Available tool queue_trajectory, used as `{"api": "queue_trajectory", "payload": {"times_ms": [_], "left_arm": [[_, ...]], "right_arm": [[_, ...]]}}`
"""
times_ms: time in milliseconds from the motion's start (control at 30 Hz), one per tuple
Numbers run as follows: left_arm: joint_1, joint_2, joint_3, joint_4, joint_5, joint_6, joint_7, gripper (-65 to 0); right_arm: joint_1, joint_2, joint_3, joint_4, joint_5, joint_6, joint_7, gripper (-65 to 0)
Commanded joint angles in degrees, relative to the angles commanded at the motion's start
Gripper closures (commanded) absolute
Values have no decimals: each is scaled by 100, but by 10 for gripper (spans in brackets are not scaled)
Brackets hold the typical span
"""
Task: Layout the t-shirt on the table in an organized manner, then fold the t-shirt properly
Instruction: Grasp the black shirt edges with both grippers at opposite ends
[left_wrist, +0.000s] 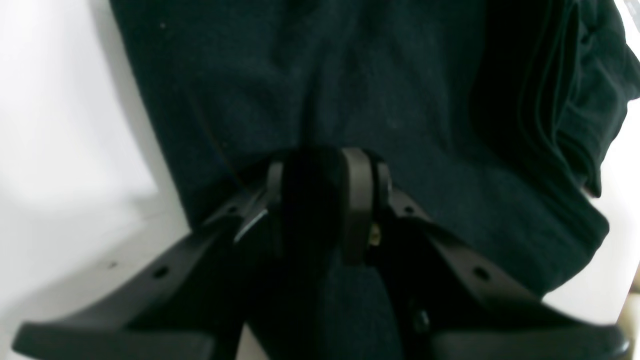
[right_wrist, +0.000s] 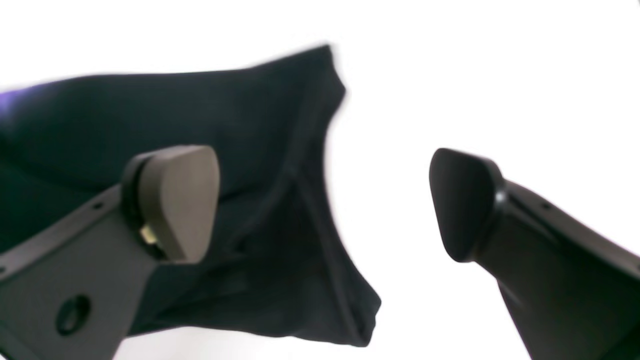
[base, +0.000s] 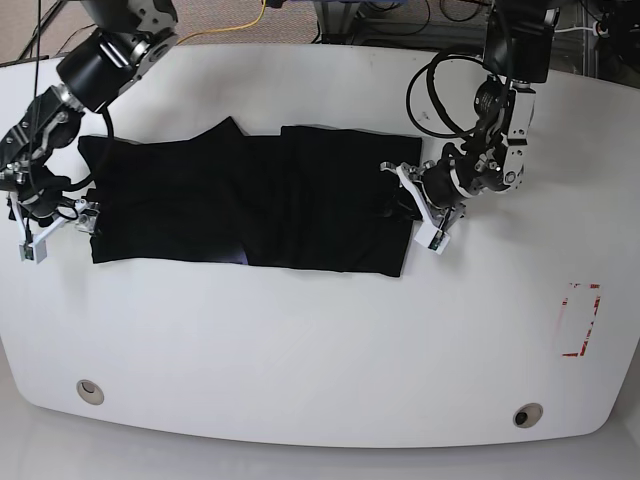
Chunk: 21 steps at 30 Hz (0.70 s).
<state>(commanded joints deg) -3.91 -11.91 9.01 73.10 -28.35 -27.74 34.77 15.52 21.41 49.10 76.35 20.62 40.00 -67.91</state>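
The t-shirt (base: 250, 205) lay spread on the table (base: 320, 340), its long axis running from nine to three o'clock in the base view, a little above the table's middle; its far edge looked uneven, with a flap near twelve o'clock, so the layout seemed not yet tidy. The left gripper (base: 418, 205) sat at the shirt's three o'clock end, its jaws together and clamped on the t-shirt (left_wrist: 350, 90), cloth bunched between the pads in its wrist view; the right gripper (base: 62, 222) sat at the nine o'clock end, jaws well apart, one pad (right_wrist: 175, 200) over the cloth (right_wrist: 150, 125) and the other pad (right_wrist: 462, 205) over bare table, gripping nothing. Each arm was thus nearest its own end; the coming move probably turned on the right gripper closing on its hem. No containers were visible.
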Motion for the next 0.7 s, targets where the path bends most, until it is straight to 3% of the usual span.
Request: {"api": "queue_trajectory", "payload": {"times_ms": [333,467,700], "left_arm": [[-18,0,9,-9,9,0,0,-132],[-18,0,9,-9,9,0,0,-132],[-18,0,9,-9,9,0,0,-132]], "right_arm": [[-62,571,-35,-1503,1336,0,0,-650],[-229,501,-35,-1512,1371,0,0,-650],[-466,70,-299,-1495,1371,0,0,-650]]}}
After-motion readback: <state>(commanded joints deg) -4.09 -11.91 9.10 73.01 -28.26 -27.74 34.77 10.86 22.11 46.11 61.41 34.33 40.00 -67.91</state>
